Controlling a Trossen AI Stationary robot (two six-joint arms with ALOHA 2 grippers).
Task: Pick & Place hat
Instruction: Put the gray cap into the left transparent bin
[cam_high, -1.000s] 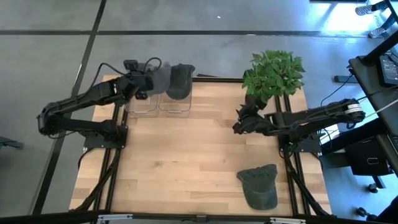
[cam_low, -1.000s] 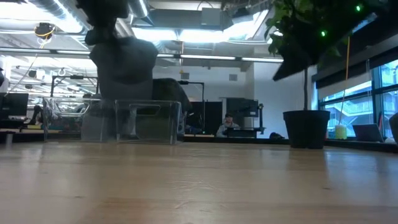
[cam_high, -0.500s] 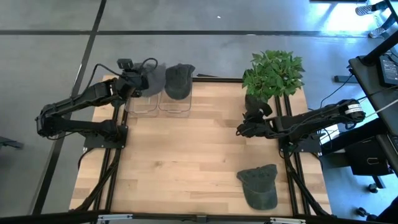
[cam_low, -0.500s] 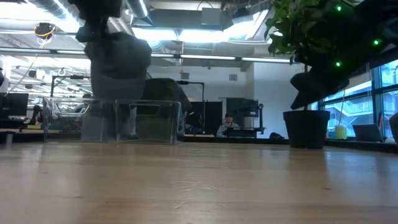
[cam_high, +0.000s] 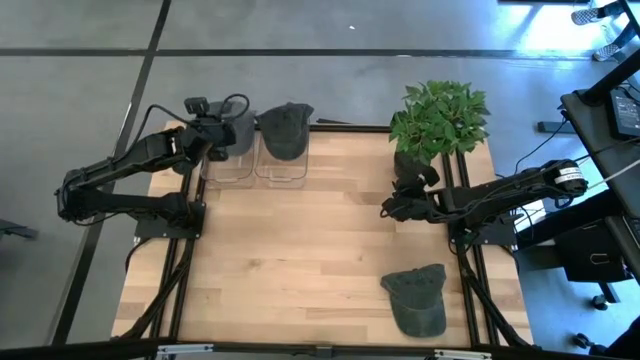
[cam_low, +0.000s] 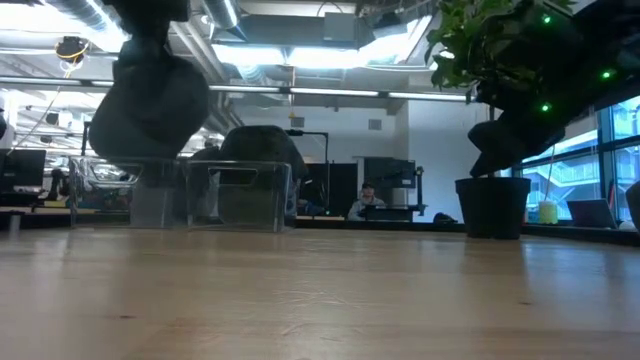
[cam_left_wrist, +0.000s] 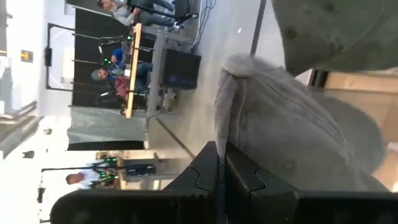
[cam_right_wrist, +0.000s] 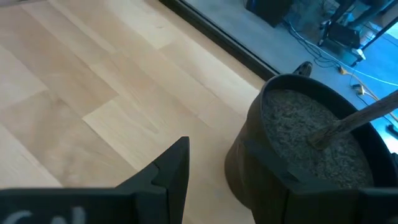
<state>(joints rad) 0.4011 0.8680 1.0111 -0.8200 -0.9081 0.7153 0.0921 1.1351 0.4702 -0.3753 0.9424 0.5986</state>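
High view shows the left end effector (cam_high: 212, 133) at the far left corner of the table (cam_high: 300, 260), near 11 o'clock, above the left of two clear boxes (cam_high: 228, 166). It is closed on a light grey hat (cam_high: 240, 131), which hangs at its 3 o'clock side, over this box. In the left wrist view the two fingers (cam_left_wrist: 205, 177) pinch the edge of the hat (cam_left_wrist: 298, 137) between them. In the low view the grey hat (cam_low: 150, 110) hangs in the air above the rim of the box (cam_low: 135, 195).

A dark green hat (cam_high: 286, 130) sits inside the right clear box (cam_high: 281, 166), sticking up over its rim, just beside the held hat.

Another dark green hat (cam_high: 417, 298) lies flat on the table near 5 o'clock.

The right end effector (cam_high: 390, 208) hovers at about 3 o'clock, just beside the pot of the plant (cam_high: 437, 122), well apart from this hat. Its fingers are partly open.
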